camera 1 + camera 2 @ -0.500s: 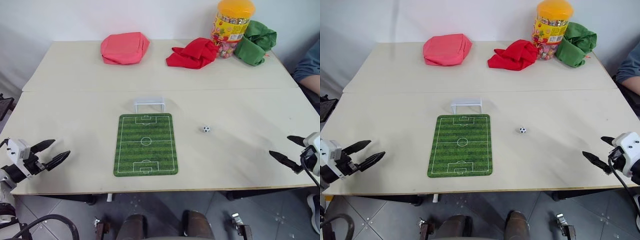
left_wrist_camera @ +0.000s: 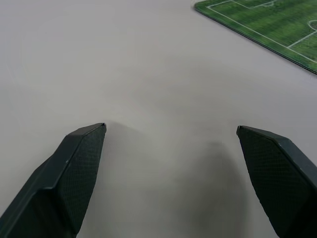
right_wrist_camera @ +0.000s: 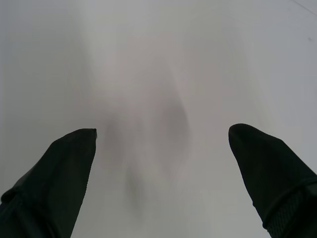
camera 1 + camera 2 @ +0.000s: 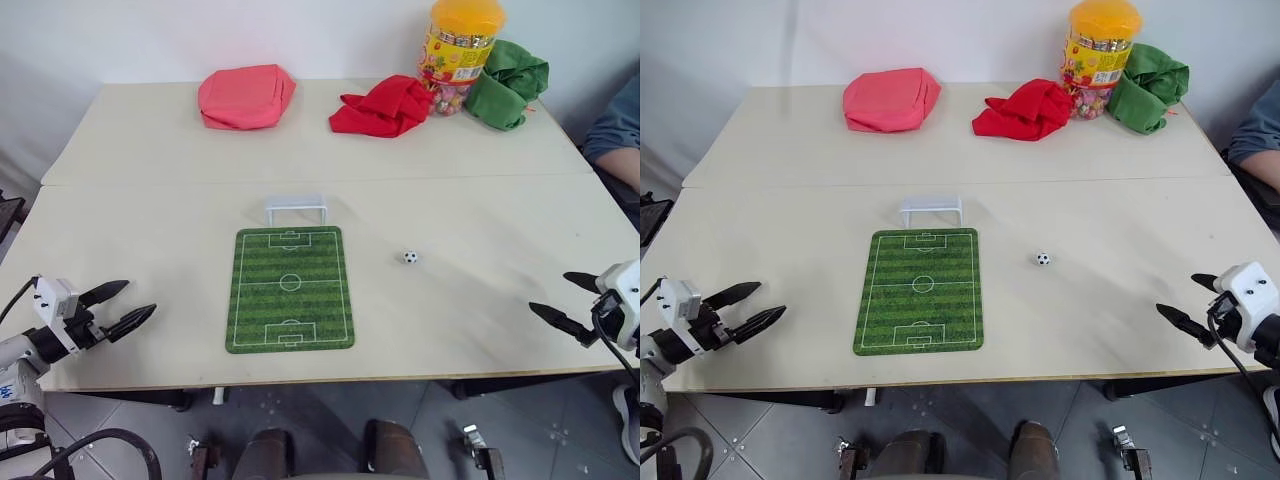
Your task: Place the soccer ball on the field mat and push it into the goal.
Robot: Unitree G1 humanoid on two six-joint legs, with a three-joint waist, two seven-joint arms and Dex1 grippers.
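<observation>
1. Ball (image 4: 411, 257) sits on bare table (image 4: 480, 220), just right of mat (image 4: 291, 288), well apart from both grippers.
2. Goal (image 4: 296, 209) touches mat's far edge.
3. Left gripper (image 4: 118, 307) and right gripper (image 4: 568, 303): jaws spread, empty.
4. Ball is likely light, hard and rolls easily; pinch across its middle, gently.

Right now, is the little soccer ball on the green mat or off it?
Off it. The soccer ball sits on the bare table to the right of the field mat, with a clear gap between them.
</observation>
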